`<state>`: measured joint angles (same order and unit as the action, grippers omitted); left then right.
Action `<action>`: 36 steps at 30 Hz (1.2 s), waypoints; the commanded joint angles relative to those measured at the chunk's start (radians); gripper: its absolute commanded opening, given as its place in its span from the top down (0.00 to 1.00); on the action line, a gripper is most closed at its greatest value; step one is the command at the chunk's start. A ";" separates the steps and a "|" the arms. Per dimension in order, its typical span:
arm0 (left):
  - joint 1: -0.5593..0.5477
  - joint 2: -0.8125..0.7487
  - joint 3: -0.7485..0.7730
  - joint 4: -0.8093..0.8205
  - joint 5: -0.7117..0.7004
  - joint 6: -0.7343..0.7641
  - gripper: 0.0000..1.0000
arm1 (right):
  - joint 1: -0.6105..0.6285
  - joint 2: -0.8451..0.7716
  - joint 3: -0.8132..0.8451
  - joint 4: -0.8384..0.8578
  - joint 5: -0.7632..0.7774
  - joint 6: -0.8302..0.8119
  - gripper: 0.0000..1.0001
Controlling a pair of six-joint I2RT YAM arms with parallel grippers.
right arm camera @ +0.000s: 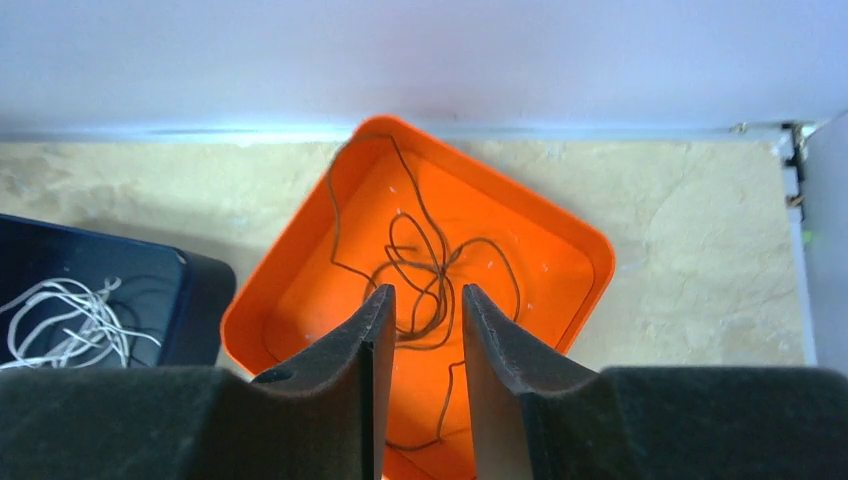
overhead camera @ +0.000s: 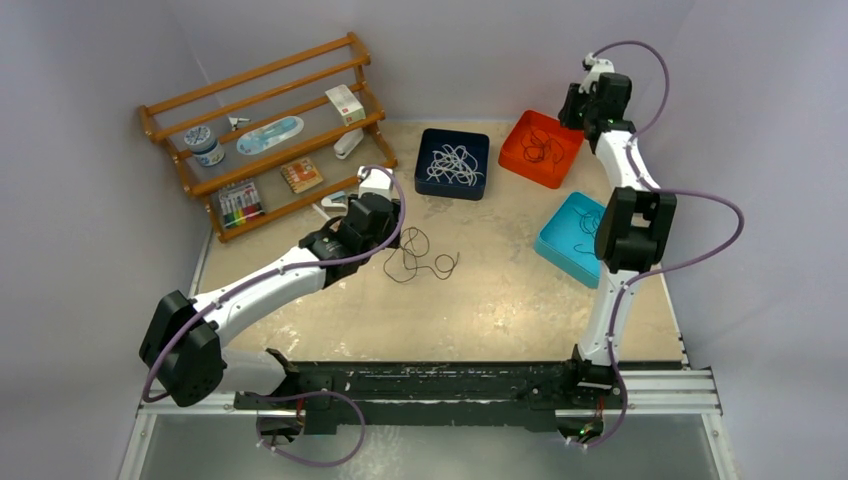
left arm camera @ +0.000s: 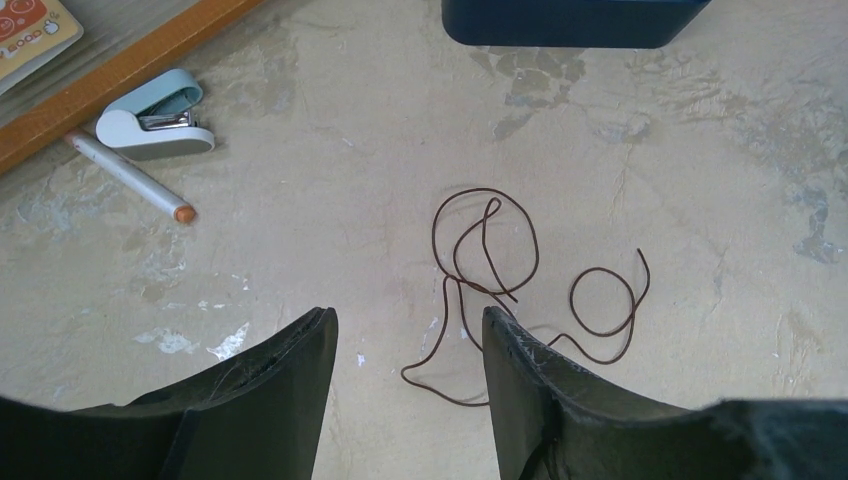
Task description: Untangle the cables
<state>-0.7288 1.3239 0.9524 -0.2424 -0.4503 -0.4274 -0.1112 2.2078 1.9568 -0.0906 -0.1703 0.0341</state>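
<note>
**One cord left loose**

My left fingers (left arm camera: 408,315) hang half-spread, empty, over the thin dark brown cord (left arm camera: 485,228) looped on the worktop (left arm camera: 650,150). Far right, my right fingers (right arm camera: 427,292) stand narrowly parted above brown cords (right arm camera: 400,250) lying in the orange plastic tray (right arm camera: 590,250). Next, I judge: lower right, pinch one strand.

A wooden rack (overhead camera: 250,75) stands back left, a stapler (left arm camera: 155,115) and pen (left arm camera: 130,174) lying just beside it
</note>
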 commanded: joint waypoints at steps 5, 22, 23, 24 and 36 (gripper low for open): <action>0.003 -0.017 -0.005 0.048 -0.001 -0.014 0.45 | 0.009 -0.041 0.016 0.076 -0.215 -0.006 0.65; 0.004 -0.031 -0.015 0.028 -0.032 -0.013 0.45 | 0.027 0.209 0.247 0.042 -0.314 0.059 0.56; 0.003 -0.029 -0.015 0.028 -0.033 -0.014 0.46 | 0.027 0.219 0.255 0.041 -0.322 0.059 0.56; 0.003 -0.028 -0.014 0.028 -0.033 -0.014 0.46 | 0.027 0.231 0.263 0.041 -0.329 0.061 0.56; 0.003 -0.025 -0.013 0.021 -0.044 -0.011 0.45 | 0.027 0.320 0.312 0.088 -0.386 0.116 0.56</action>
<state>-0.7288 1.3235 0.9421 -0.2447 -0.4686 -0.4278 -0.0853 2.5141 2.2036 -0.0505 -0.4995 0.1192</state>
